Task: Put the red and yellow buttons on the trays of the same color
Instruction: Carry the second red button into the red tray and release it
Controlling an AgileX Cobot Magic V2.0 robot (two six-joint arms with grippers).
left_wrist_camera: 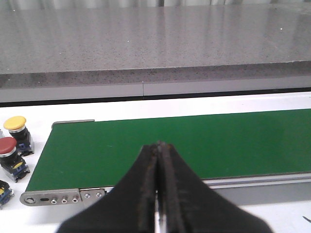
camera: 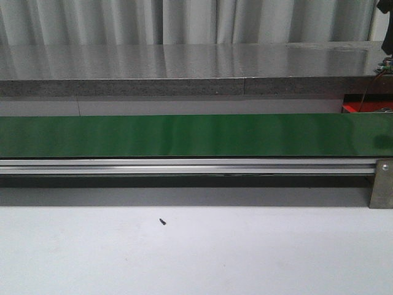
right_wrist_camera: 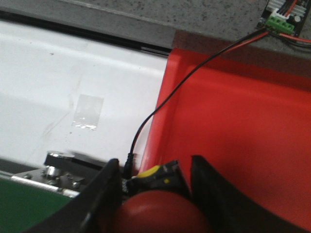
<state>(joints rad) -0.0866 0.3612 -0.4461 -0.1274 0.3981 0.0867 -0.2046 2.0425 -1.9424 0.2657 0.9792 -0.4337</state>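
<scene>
My right gripper (right_wrist_camera: 155, 163) is shut on a red button (right_wrist_camera: 160, 213) with a black and yellow base. It holds the button at the near rim of the red tray (right_wrist_camera: 243, 121). My left gripper (left_wrist_camera: 159, 144) is shut with nothing in it, above the left end of the green conveyor belt (left_wrist_camera: 194, 141). Off that end a yellow button (left_wrist_camera: 16, 127) and a red button (left_wrist_camera: 8, 151) stand upright on the white table. Only part of my right gripper shows in the front view. No yellow tray is in view.
A black cable (right_wrist_camera: 160, 107) runs over the red tray's rim to a circuit board (right_wrist_camera: 282, 19). The belt (camera: 184, 135) spans the front view, with a corner of the red tray (camera: 362, 108) behind its right end. A grey counter (camera: 184, 67) lies behind.
</scene>
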